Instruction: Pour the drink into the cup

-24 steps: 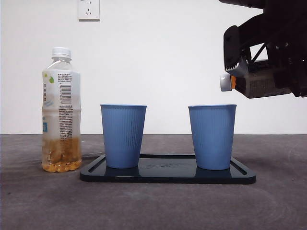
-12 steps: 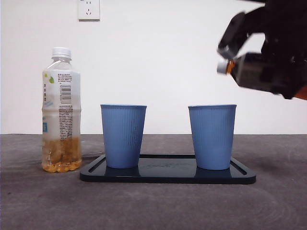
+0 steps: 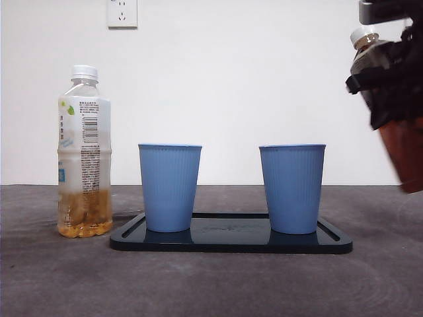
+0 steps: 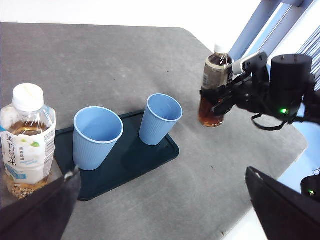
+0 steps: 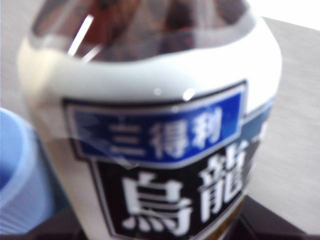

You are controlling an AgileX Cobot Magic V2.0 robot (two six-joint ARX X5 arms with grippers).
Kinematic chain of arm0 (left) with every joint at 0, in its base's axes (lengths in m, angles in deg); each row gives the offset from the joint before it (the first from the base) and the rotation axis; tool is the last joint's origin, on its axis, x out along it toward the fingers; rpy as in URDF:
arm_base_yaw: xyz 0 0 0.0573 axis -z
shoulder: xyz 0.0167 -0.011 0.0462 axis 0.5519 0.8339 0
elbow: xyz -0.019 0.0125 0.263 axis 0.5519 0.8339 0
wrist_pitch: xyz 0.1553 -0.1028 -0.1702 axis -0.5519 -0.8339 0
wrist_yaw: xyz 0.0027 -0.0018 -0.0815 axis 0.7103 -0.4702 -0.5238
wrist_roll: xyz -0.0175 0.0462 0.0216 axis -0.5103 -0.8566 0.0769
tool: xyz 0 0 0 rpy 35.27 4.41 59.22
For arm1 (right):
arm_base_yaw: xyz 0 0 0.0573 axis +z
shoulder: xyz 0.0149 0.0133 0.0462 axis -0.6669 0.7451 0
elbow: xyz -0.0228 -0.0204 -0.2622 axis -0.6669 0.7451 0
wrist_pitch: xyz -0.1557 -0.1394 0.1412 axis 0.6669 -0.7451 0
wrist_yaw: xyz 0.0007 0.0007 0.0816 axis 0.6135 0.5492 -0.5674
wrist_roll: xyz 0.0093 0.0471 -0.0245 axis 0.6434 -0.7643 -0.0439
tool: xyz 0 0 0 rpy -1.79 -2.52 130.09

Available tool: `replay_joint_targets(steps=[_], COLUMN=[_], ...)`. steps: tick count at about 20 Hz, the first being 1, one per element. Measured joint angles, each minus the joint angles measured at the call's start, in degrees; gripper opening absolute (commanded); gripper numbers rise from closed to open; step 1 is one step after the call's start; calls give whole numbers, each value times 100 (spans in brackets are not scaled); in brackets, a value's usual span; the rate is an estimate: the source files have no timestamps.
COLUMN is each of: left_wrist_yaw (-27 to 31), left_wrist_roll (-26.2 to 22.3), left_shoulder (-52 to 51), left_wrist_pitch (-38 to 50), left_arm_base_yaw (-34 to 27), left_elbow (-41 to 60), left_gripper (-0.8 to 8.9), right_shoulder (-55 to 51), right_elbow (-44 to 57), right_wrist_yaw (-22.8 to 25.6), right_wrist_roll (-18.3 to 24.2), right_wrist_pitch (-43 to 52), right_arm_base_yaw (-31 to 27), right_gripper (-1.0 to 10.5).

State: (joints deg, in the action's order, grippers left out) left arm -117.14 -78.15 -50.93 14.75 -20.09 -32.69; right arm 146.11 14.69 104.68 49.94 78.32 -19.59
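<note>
Front view: right gripper clamps the tea bottle upright, cap on; left gripper waits, wide apart. Keep the bottle steady and straight beside the right cup.

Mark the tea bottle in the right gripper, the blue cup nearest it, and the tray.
tea bottle point(image 4: 214, 80), left wrist view, on its label.
blue cup point(image 3: 292, 188), front view, on its ribbed wall.
tray point(image 3: 231, 244), front view, on its front rim.

Juice bottle beside tray; wall socket.
</note>
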Motion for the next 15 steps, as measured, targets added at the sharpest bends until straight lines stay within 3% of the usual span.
replay_joint_targets(steps=[3,6,12,15], left_wrist_yaw=[0,0,0,0], left_wrist_roll=[0,0,2,0], left_shoulder=[0,0,0,0], left_wrist_pitch=[0,0,2,17], left_arm_base_yaw=[0,0,0,0], left_elbow=[0,0,0,0], left_gripper=[530,530,530,530], right_shoulder=[107,457,1270,1552], right_elbow=[734,1261,1419,1419], right_wrist_yaw=[-588,-686,-981,-1012], right_wrist_roll=[-195,-343,-437,-437], right_wrist_pitch=[1709,2863,4179,4350], right_arm_base_yaw=[-175,-332,-518,-538], right_gripper=[157,157,111,111])
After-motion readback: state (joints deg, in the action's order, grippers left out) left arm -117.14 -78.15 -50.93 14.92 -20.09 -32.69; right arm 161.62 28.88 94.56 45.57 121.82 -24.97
